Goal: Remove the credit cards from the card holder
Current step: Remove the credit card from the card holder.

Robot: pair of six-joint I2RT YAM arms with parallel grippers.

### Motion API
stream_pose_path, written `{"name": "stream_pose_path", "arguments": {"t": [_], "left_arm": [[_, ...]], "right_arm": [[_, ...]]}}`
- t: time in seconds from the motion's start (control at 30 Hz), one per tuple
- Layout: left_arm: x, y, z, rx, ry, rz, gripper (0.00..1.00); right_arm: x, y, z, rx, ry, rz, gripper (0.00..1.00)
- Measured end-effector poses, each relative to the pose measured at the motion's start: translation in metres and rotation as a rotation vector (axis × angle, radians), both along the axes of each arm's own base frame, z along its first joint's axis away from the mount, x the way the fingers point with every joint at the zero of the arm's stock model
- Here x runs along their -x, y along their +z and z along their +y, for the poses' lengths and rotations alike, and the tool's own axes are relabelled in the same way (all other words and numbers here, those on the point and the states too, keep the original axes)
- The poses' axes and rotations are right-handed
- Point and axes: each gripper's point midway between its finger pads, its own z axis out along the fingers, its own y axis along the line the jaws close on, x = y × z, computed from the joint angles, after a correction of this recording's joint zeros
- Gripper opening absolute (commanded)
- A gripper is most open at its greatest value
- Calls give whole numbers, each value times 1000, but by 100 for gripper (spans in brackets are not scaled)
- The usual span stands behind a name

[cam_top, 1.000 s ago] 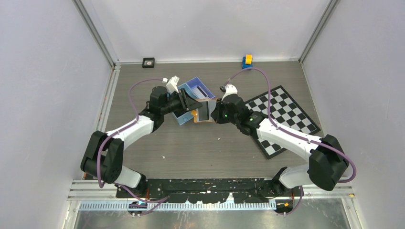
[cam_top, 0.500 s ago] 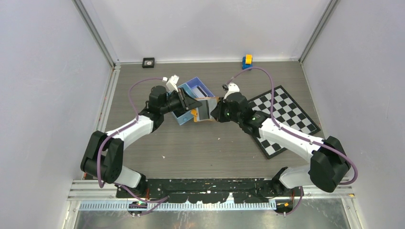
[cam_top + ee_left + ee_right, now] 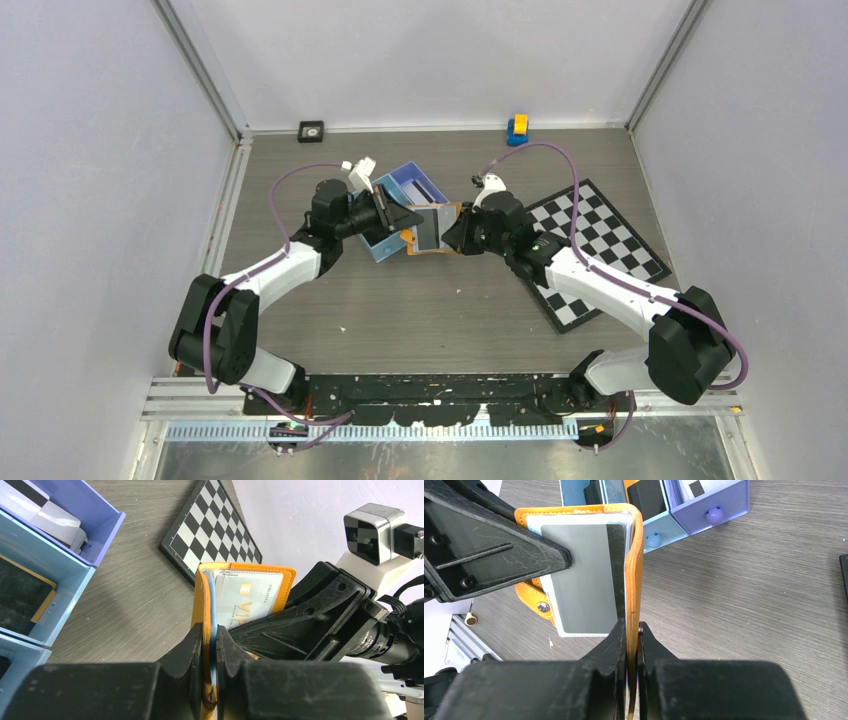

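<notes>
Orange card holder [image 3: 432, 228] held open, left gripper [image 3: 210, 642] and right gripper [image 3: 631, 632] each pinching one flap — credit cards [image 3: 583, 575] inside

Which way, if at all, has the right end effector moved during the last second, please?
Yes, slightly. The right end effector, shut on the card holder, has shifted rightward, toward the chessboard.

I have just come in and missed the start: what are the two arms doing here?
Both arms hold the orange card holder open between them, beside the blue tray. The left gripper pinches one flap and the right gripper pinches the other. The credit cards are inside it; none is out yet.
</notes>
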Motion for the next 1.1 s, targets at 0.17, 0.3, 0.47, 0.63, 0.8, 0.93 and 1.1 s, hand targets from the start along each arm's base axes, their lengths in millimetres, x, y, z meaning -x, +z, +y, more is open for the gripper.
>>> {"name": "stream_pose_path", "arguments": {"t": [0.17,0.3,0.47,0.63,0.8,0.93,1.1], "left_arm": [[0,0,0,0,-1,-1,8],[0,0,0,-2,1,-1,8],[-4,-7,5,-21,31,17,8],[-7,-16,14,-55,82,48,7],[-4,-14,20,-63,105,34,7],[-2,-3,16,-24,76,2,7],[4,12,9,41,26,-41,7]], "right_arm": [[-1,2,0,-21,-7,-2,42],[-5,7,-7,-21,-51,-25,54],[-7,21,-21,-30,-108,-77,57],[-2,40,-40,-48,-164,-145,56],[7,60,-45,-104,-147,-219,48],[12,65,-25,-162,-46,-225,40],[7,37,-3,-196,47,-107,37]]}}
